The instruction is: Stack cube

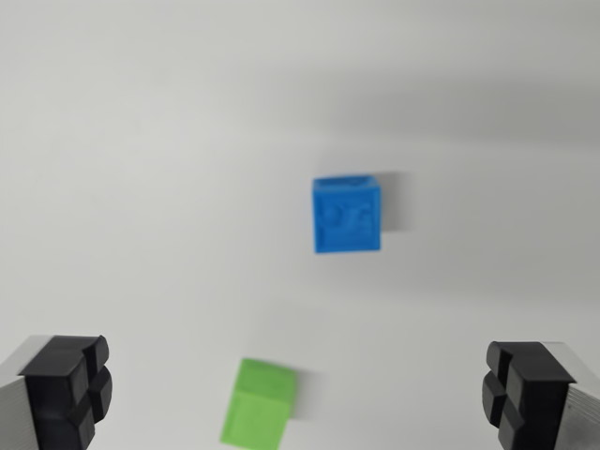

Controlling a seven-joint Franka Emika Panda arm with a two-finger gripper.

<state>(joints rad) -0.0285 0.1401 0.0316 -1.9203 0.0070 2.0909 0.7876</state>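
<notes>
Two cubes lie on a plain white counter (141, 141), both free-standing and well apart from each other. The blue cube (347, 215) sits right of frame centre, roughly square to the view; the green cube (260, 404) sits at the bottom edge, left of centre, turned at an angle and partly cut off by the frame. The picture is soft, so fine edges cannot be read. Principal risk, in my judgement: neither cube is centred between the fingers, the green one lying nearest that line but skewed, so a descent from this pose could land a finger on a corner or a top face and push the cube aside rather than capture it. The green cube's rotation adds a second cause, since fingers closing across its corners could twist it or let it slip. Which cube is meant as the base is not evident; a wrong choice merely changes the order. The end effector (300, 394) stands wide apart, one black finger (70, 384) at lower left and the other at lower right, holding nothing and touching nothing.
</notes>
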